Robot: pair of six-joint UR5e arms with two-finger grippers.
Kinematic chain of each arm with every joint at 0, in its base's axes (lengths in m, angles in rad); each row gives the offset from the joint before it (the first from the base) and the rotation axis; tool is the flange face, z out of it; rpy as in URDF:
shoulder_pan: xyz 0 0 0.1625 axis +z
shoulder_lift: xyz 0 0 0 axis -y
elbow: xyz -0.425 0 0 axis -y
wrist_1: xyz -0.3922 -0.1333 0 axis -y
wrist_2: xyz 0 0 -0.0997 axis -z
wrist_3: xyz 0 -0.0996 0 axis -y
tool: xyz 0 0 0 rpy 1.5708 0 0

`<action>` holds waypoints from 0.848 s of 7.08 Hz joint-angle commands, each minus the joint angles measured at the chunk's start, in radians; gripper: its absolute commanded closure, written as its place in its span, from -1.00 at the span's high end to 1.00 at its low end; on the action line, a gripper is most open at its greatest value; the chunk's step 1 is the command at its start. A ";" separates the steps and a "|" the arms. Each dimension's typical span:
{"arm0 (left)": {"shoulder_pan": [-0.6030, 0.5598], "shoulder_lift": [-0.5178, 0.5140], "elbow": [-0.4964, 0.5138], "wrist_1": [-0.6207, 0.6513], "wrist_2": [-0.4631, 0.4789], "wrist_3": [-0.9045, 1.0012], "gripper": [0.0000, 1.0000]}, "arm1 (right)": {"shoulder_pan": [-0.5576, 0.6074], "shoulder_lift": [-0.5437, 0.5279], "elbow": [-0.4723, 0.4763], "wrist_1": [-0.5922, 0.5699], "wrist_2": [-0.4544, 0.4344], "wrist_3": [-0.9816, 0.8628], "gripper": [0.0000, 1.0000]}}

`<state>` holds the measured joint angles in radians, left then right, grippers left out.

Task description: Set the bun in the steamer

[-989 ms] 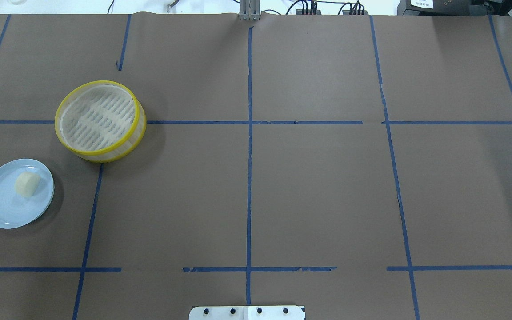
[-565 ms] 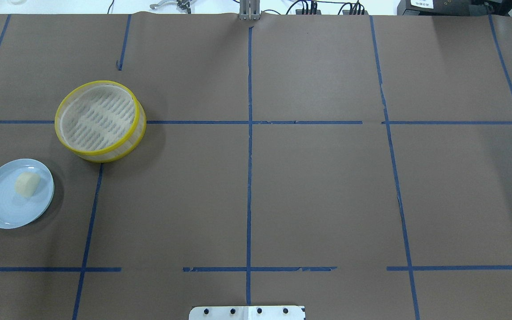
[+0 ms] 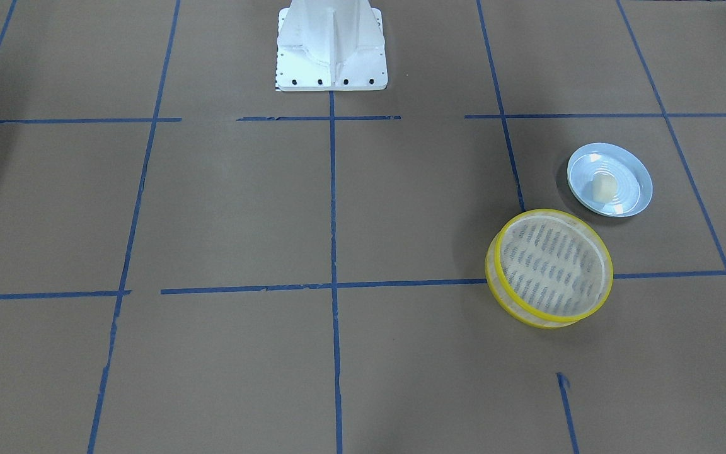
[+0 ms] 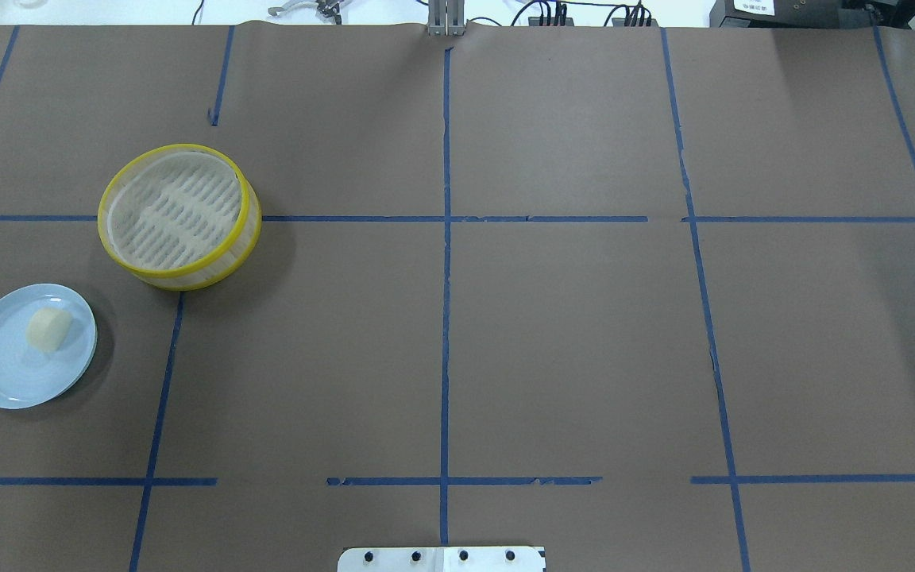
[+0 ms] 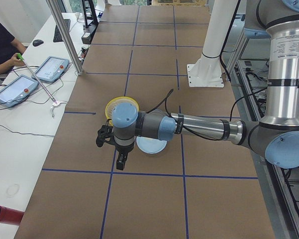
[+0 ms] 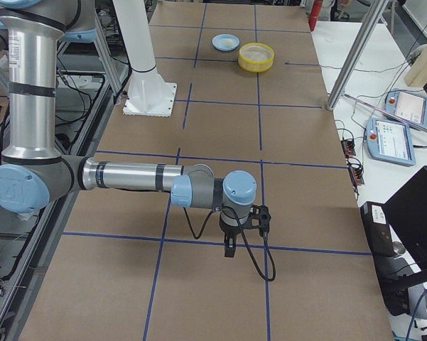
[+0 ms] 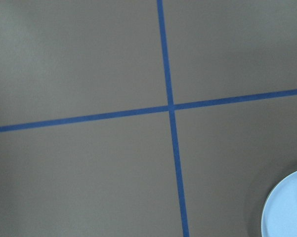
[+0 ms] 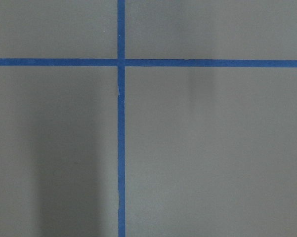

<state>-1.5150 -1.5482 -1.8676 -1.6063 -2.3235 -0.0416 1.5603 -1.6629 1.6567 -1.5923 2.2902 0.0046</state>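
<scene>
Bun sits on blue plate, near left fingers, which hang over bare worktop. Steamer lies empty just beyond the plate. Right fingers are well apart, so this is likely left's pick. Cannot tell either pair's opening, but both hold nothing.

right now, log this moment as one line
small cream-white bun: on pale blue plate | yellow-rimmed round steamer basket: empty | left gripper, right gripper: opening unclear, empty
</scene>
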 commanded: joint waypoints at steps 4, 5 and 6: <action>0.404 0.057 -0.050 -0.296 0.123 -0.560 1.00 | 0.001 0.000 0.000 0.000 0.000 0.000 1.00; 0.448 0.128 -0.003 -0.478 0.165 -0.637 1.00 | 0.001 0.000 0.000 0.000 0.000 0.000 1.00; 0.500 0.143 0.055 -0.595 0.174 -0.720 1.00 | 0.001 0.000 0.000 0.000 0.000 0.000 1.00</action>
<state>-1.0807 -1.4480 -1.8746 -2.0349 -2.1779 -0.6567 1.5614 -1.6628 1.6567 -1.5923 2.2902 0.0046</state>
